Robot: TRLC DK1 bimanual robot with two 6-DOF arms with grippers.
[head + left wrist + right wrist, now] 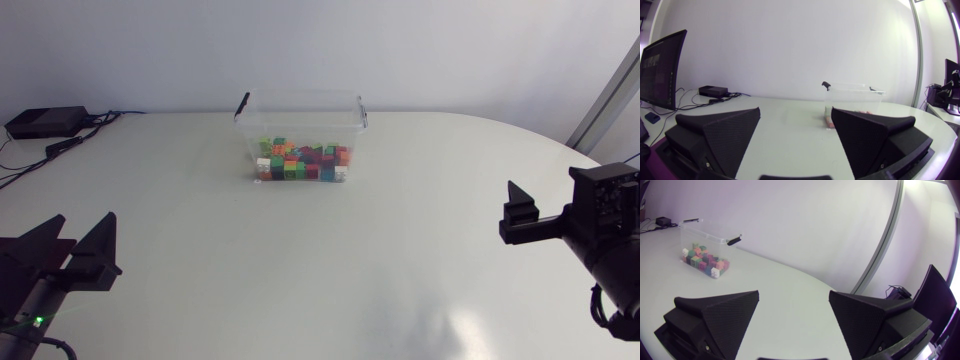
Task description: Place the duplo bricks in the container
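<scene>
A clear plastic container (300, 112) stands at the back middle of the table, with several coloured duplo bricks (301, 162) lying inside on its floor. The right wrist view shows the same container (710, 240) and its bricks (704, 260) far ahead of that gripper. In the left wrist view the container (854, 97) stands far ahead, partly behind one finger. My left gripper (72, 240) rests open and empty at the near left. My right gripper (519, 215) rests open and empty at the right edge. Both stand far from the container.
A black box (45, 122) with cables (40, 155) lies at the table's back left corner. The white tabletop (320, 270) stretches bare between the two grippers and the container.
</scene>
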